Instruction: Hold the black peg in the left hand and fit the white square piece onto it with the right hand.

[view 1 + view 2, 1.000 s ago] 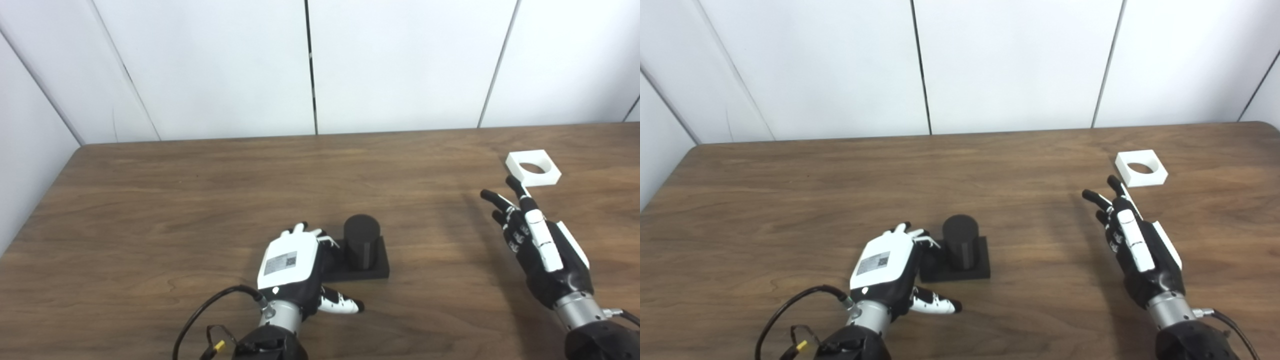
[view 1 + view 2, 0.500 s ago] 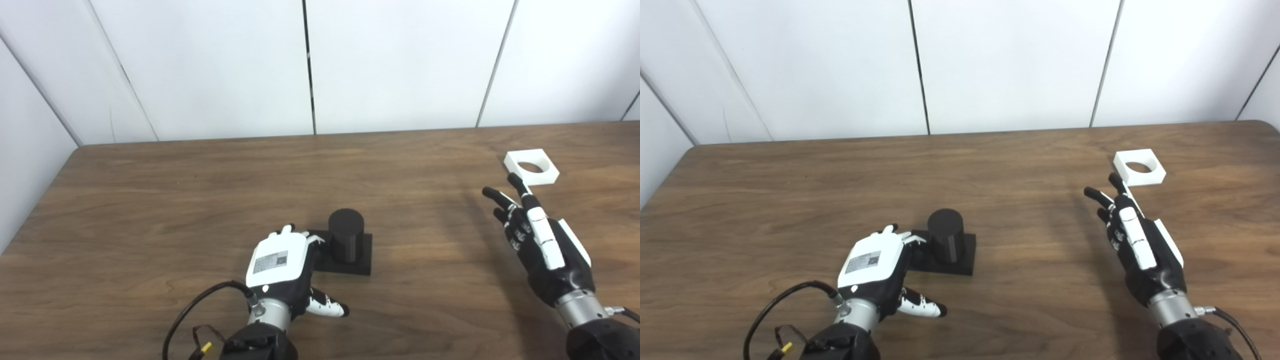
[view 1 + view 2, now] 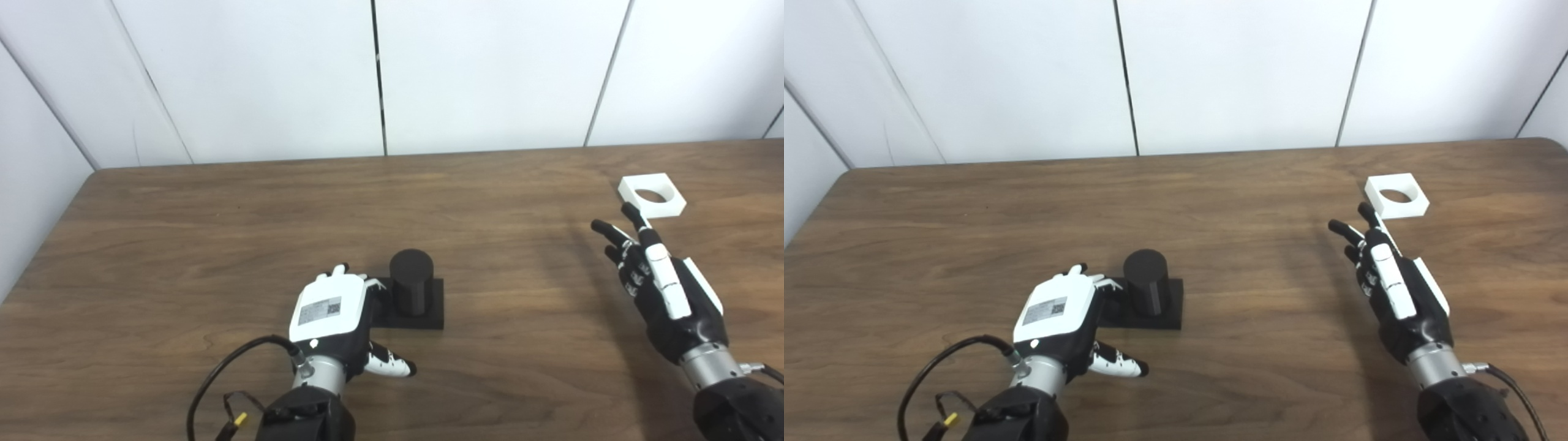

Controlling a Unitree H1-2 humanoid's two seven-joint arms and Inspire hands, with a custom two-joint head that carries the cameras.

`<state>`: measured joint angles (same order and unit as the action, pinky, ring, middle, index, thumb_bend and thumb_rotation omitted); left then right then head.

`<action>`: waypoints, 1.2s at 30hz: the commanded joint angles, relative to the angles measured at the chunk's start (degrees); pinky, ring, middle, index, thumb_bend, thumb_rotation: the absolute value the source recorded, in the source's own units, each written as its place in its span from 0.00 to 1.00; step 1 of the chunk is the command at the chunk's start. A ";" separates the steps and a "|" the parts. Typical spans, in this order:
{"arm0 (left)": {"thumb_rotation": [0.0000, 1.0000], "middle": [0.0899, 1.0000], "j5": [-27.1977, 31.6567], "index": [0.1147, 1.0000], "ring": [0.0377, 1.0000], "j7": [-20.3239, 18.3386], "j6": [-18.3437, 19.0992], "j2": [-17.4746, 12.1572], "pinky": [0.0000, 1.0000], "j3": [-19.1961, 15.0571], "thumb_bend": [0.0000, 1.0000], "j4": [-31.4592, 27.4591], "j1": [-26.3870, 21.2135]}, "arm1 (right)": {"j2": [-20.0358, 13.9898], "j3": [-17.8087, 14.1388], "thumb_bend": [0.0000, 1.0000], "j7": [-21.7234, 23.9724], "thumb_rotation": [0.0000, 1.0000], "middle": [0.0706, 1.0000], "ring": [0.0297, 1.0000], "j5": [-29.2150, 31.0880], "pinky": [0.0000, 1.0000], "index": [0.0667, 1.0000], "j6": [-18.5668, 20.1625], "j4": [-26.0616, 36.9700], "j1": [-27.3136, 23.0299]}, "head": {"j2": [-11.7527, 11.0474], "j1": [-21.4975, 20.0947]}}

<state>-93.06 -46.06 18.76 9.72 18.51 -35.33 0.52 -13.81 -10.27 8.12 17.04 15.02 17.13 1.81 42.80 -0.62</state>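
Now the white piece (image 3: pixel 652 195) lies flat on the table (image 3: pixel 245 208), far right of the peg (image 3: pixel 411 288), just beyond the right hand (image 3: pixel 664 291), whose fingers are spread and empty. The left hand (image 3: pixel 334 315), fingers apparently curled on the peg's base, has dragged it leftward since before.

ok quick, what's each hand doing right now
left hand: open, fingers at the black peg base, no grip visible.
right hand: open, holds nothing, just short of white square piece.
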 commanded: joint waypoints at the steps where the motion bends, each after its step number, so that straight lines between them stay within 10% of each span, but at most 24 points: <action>1: 0.23 0.87 0.51 0.69 1.00 0.89 -1.18 6.56 1.00 0.51 1.00 -3.61 -2.03 | -0.34 -0.09 0.54 0.66 0.82 0.84 0.98 0.62 1.00 1.00 -1.70 0.58 -1.79 | 0.01 -0.02; 13: 0.27 0.86 -0.69 0.68 0.99 -1.88 -3.35 8.23 1.00 -0.48 1.00 -8.78 -4.42 | -0.32 0.11 0.53 1.34 0.83 0.85 0.99 1.31 1.00 1.00 -2.30 -0.03 -2.01 | -0.06 0.80; 36: 0.23 0.85 2.80 0.69 0.98 -1.47 -2.44 1.37 1.00 -8.96 1.00 4.55 -12.16 | -1.13 -0.44 0.55 1.34 0.83 0.85 0.99 1.42 1.00 1.00 -1.00 1.43 -0.88 | 0.20 1.06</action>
<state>-90.84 -47.97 16.55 9.79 9.73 -30.56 -9.00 -14.19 -10.21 9.08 17.63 14.97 16.04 2.03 42.98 0.44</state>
